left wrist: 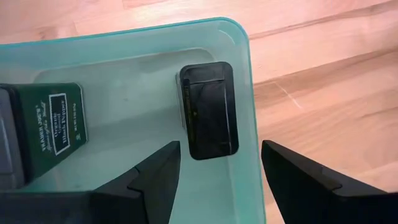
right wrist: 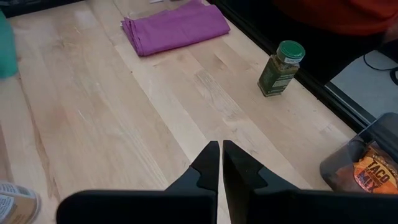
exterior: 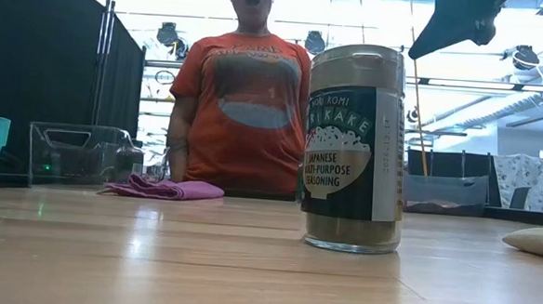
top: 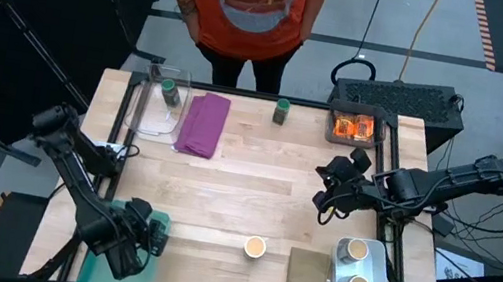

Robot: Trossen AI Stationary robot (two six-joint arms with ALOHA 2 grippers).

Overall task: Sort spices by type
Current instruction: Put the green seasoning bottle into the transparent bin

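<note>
1. Wood table (top: 253,192): your left gripper (left wrist: 217,171) hangs over the teal bin (left wrist: 245,81), jaws apart; dark block (left wrist: 208,109) inside.
2. Right gripper (right wrist: 221,155): jaws together, mid-table.
3. Left: green-lidded jar (top: 280,111), tan-topped cup (top: 255,248) unsorted.

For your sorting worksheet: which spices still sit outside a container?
Two: a green-lidded jar standing alone at the table's far edge, and a tan-topped cup alone near the olive cloth. Nothing is spilled or tipped.
</note>
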